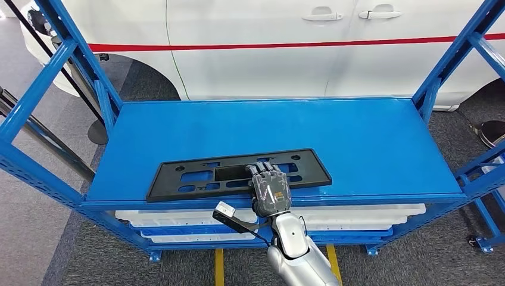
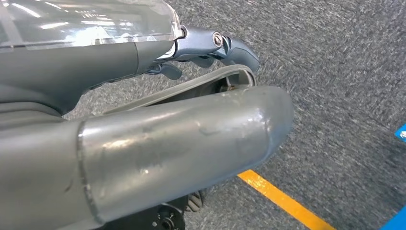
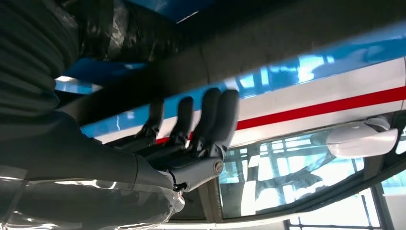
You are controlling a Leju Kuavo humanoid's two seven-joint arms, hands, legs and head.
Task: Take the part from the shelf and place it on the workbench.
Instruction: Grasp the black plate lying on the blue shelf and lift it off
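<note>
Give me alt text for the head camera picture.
The robot's right hand grips a long black plastic part at the front edge of a blue shelf. A white car with a red stripe stands behind the shelf.

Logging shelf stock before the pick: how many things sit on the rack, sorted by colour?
Black: 1, the flat black plastic part with cut-outs on the blue metal shelf, in the right hand.
White: 2, the white flat trays stacked on the lower level.
Total: 3
</note>
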